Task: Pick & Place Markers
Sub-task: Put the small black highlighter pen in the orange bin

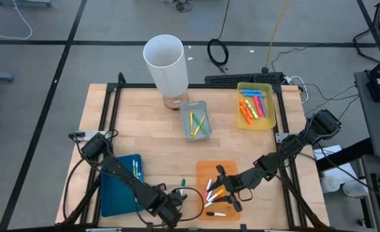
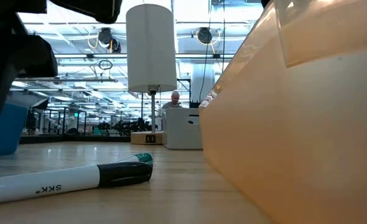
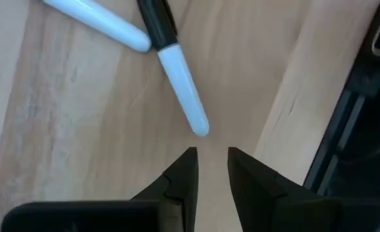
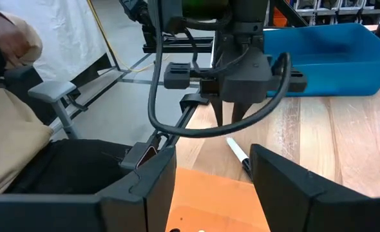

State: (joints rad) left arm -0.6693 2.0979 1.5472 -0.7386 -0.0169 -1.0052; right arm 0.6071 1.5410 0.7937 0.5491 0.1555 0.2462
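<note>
The left gripper [image 1: 179, 205] hangs low over the bare wood at the table's near edge, its two dark fingers [image 3: 180, 177] parted by a narrow gap and holding nothing, their tips just short of the white end of a black-capped marker [image 3: 177, 77] lying flat on the boards; a second white marker [image 3: 100, 22] lies beside that one, the two meeting near the cap. From table height, a white-bodied marker [image 2: 65, 180] printed "SKK" rests on the wood just beside the wall of the orange tray [image 2: 295, 124]. The right gripper [image 1: 225, 188] is poised over the orange tray [image 1: 206, 171], fingers [image 4: 145, 187] partly open and empty, above a loose cluster of markers [image 1: 214, 196] lying in that tray. Facing it across the tray's edge in the right wrist view is the left gripper [image 4: 232, 116], with a white marker [image 4: 238, 153] on the wood just below it. The blue tray [image 1: 116, 190] beside the left arm holds a few markers [image 1: 137, 169] along one side. Farther back, the grey tray [image 1: 195, 120] contains green and yellow markers [image 1: 199, 122], and the yellow tray [image 1: 267, 119] holds orange, pink and blue markers [image 1: 253, 104]. A tall white cylinder [image 1: 166, 63] stands near the table's far edge.
</note>
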